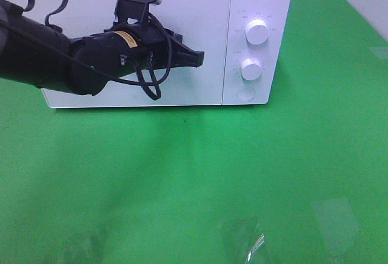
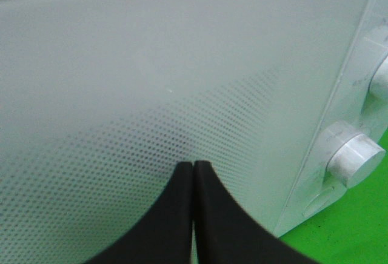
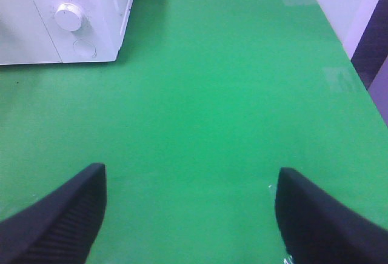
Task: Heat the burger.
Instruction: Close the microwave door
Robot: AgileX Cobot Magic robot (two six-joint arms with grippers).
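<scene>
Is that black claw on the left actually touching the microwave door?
Cannot tell. In the left wrist view the shut left claw points at the microwave door, and neither that nor the high view shows contact or a gap.

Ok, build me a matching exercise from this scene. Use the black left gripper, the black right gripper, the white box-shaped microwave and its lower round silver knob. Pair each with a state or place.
Column one
1. black left gripper
2. black right gripper
3. white box-shaped microwave
4. lower round silver knob

Column two
A. jaws wide apart, nothing between them, above the green table surface
B. shut, standing at the far side of the table
C. jaws pressed together, close in front of the frosted door
D. on the control panel, below the upper knob

Pairs: 1-C, 2-A, 3-B, 4-D
</scene>
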